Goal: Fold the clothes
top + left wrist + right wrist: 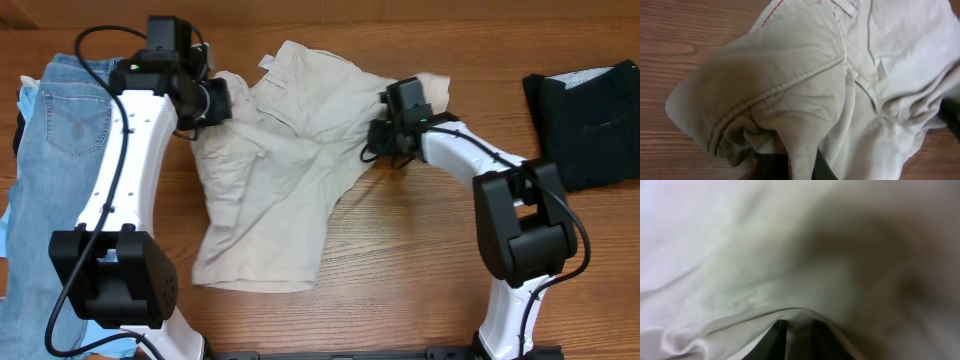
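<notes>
Pinching beige shorts [270, 190]: left gripper [226, 100], seemingly right gripper [370, 140].

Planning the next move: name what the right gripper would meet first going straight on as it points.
The beige shorts: their fabric fills the right wrist view and sits bunched at the right gripper. What lies behind it is hidden.

Overhead: soft, even light from above, moderately bright; wood table [400, 270] warm-toned and sharp; faint soft shadows along the khaki shorts [270, 190] and under the arms; black garment [590, 110] sinks to near-featureless dark.

Left wrist: cloth brightest upper right, nearly washed out; folds at lower left shaded, creases deep; weave slightly soft; left fingers [771, 170] a dark smear at the bottom edge.

Right wrist: whole frame out of focus; pale bluish-white left, dim brownish shade right; right fingers [771, 342] dark blurs.
</notes>
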Tool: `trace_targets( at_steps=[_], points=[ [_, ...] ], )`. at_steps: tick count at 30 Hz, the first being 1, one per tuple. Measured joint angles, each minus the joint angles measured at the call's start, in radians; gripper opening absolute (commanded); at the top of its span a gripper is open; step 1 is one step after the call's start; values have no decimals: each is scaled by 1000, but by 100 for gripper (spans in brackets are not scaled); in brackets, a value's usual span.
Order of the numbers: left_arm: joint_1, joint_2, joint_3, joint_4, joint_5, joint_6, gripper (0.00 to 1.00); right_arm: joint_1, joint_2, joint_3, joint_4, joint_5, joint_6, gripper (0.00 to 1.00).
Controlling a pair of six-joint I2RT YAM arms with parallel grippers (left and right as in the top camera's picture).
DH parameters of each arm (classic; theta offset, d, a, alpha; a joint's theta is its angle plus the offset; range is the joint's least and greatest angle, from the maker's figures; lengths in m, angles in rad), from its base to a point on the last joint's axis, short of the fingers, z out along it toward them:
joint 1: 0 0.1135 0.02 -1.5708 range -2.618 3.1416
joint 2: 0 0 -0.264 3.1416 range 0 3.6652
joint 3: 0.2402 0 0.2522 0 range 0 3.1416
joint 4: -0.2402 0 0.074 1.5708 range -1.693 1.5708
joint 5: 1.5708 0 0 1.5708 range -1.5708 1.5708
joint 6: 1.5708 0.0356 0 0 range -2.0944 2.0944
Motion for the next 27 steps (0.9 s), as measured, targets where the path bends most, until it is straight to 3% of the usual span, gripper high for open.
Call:
trace_targets(
  at_steps=[6, 7, 9, 10, 11, 15, 20, 27],
  points=[
    [-66, 0, 0, -10, 0, -6, 4, -145, 11, -1, 200, 85, -56, 23],
    [-73, 0, 0, -5, 0, -6, 4, -169, 11, 5, 206, 88, -62, 28],
    [-88, 0, 0, 19, 0, -6, 4, -199, 12, 44, 119, 65, -71, 66],
    [-92, 0, 0, 31, 0, -7, 4, -205, 13, 88, 8, 33, -74, 75],
    [-97, 0, 0, 60, 0, -7, 4, -209, 14, 140, -103, -9, -81, 78],
    [-93, 0, 0, 124, -12, -10, 4, -185, -12, 299, -460, -142, -103, 82],
    [-55, 0, 0, 154, -43, -14, 4, -89, -57, 313, -703, -191, -112, 77],
    [27, 0, 0, 155, -56, -14, 4, 187, -64, 101, -621, -184, -53, 73]
  ],
)
